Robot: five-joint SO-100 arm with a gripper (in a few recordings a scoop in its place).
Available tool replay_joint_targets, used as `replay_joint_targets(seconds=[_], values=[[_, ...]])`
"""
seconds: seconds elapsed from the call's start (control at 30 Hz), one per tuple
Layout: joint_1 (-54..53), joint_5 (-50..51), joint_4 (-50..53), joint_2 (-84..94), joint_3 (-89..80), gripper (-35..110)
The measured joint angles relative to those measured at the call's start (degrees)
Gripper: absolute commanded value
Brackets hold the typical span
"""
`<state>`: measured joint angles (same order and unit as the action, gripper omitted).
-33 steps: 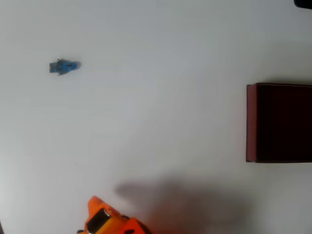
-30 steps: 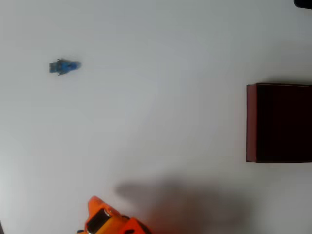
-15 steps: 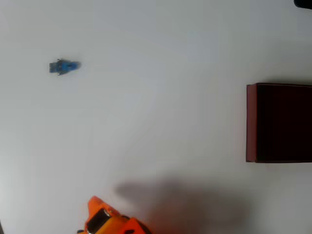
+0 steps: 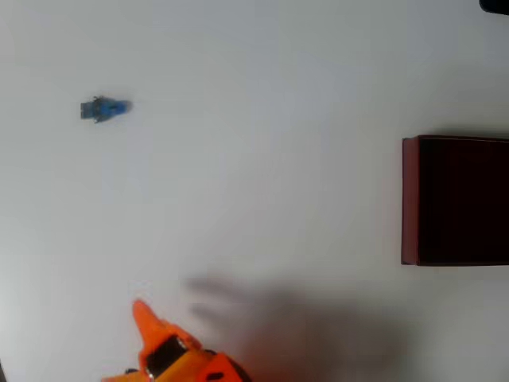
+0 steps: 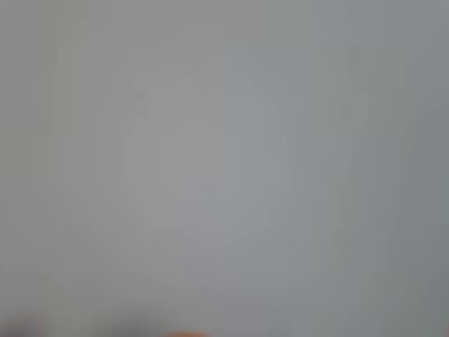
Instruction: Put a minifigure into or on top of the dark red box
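The minifigure (image 4: 105, 108), tiny and bright blue, lies on the white table at the upper left of the overhead view. The dark red box (image 4: 455, 200) with its near-black inside stands at the right edge, partly cut off by the frame. My orange gripper (image 4: 147, 325) pokes in at the bottom edge, left of centre, far below the minifigure and far left of the box. Only one pointed orange tip and part of the body show, so its jaw state is unclear. The wrist view is a blurred grey surface with a faint orange smear at the bottom edge.
The white table (image 4: 262, 159) stretches between the minifigure and the box. A soft shadow of the arm (image 4: 302, 326) falls on the table at the bottom centre. A dark object (image 4: 497, 5) clips the top right corner.
The orange gripper has shifted slightly up and to the left at the bottom edge. The minifigure and the box have not moved.
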<state>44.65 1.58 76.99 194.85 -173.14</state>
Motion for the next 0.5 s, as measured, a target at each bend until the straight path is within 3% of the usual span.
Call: replay_joint_targets(seconds=[0.17,0.3,0.4,0.5], values=[[-1.85,8.7,0.18,-0.09,3.25,24],[-2.46,14.5,-5.8,-4.48,7.29,25],[-2.29,17.75,-13.89,-16.52,12.66,25],[-0.97,20.04,-13.97,-37.71,25.84,24]])
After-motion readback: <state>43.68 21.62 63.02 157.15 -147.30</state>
